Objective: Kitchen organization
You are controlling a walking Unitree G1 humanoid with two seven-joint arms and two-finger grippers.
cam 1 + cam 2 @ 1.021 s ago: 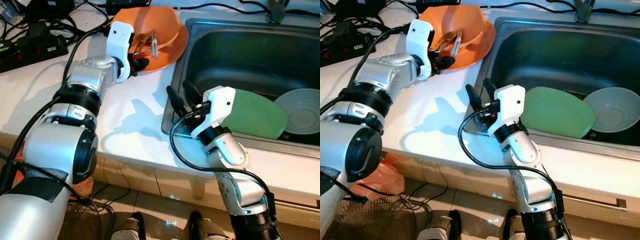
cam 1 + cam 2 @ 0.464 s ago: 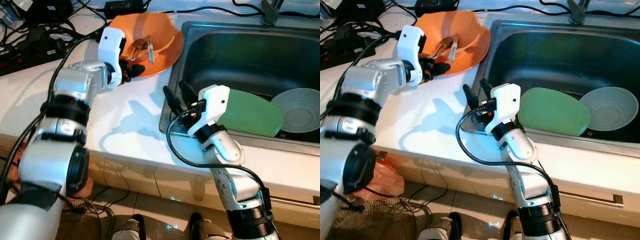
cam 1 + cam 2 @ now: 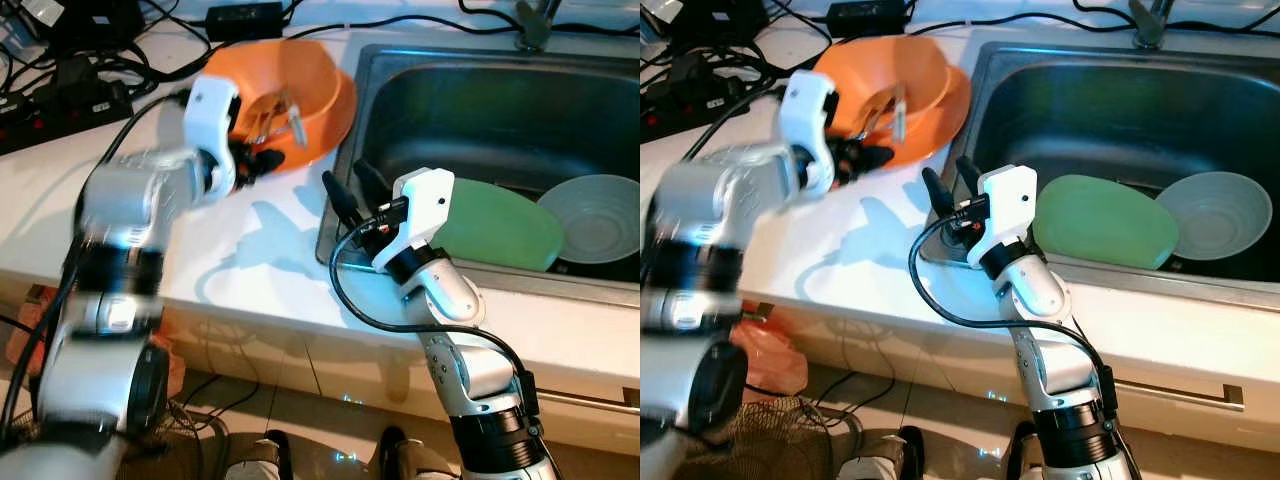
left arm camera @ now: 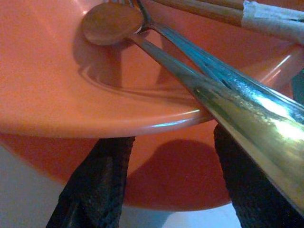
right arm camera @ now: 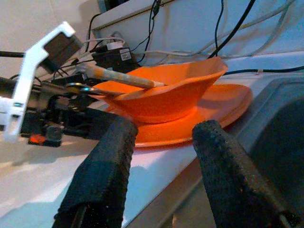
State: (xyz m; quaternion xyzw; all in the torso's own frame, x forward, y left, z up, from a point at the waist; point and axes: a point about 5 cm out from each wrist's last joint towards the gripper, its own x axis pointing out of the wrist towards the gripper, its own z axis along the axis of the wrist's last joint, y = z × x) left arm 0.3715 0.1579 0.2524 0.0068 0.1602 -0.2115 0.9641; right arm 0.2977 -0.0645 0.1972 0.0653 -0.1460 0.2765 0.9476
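Observation:
An orange bowl (image 3: 300, 85) sits on an orange plate (image 3: 940, 105) on the white counter, left of the sink. It holds a metal spoon (image 4: 111, 21), a fork and chopsticks (image 3: 290, 110). My left gripper (image 3: 265, 160) is open at the bowl's near side. Its fingers (image 4: 102, 185) stand apart under the rim, and the metal handles pass just over one of them. My right gripper (image 3: 347, 185) is open over the sink's left rim, pointing at the bowl (image 5: 175, 92) from a short way off.
The steel sink (image 3: 470, 110) holds a green plate (image 3: 500, 225) and a clear bowl (image 3: 595, 215). A power strip (image 3: 55, 105) and cables lie at the counter's back left, and a faucet (image 3: 535, 20) stands behind the sink. A fan grille (image 3: 750, 440) is on the floor.
The whole view has shifted a little. My left arm has swung outward to the left and is blurred, while its gripper stays at the bowl's rim. The right gripper has hardly moved.

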